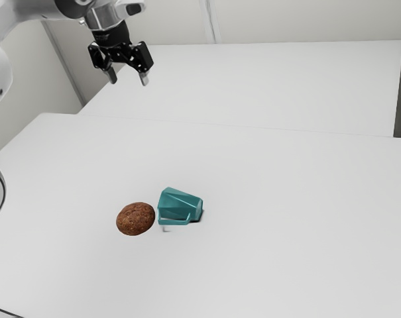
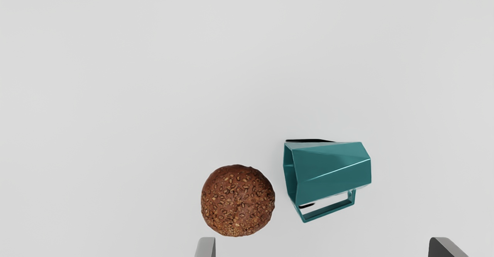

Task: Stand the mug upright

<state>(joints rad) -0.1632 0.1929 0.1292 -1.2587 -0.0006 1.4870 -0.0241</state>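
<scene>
In the exterior view the gripper (image 1: pixel 128 79) hangs high above the table (image 1: pixel 286 245), its two fingers parted and open. The teal mug (image 1: pixel 180 205) lies on its side, well below the gripper and toward the exterior view's right, with a brown seeded roll (image 1: pixel 135 219) just beside it. The tabletop is plain white; behind it are another white surface (image 1: pixel 253 83) and pale walls (image 1: pixel 306 23). The wrist view gives the closer detail: the mug's hollow mouth (image 2: pixel 290 172) faces the roll across a narrow gap, and its squared handle (image 2: pixel 328 210) juts out on the fingertips' side. The mug sits ahead of the spread between the fingers, apart from both.
</scene>
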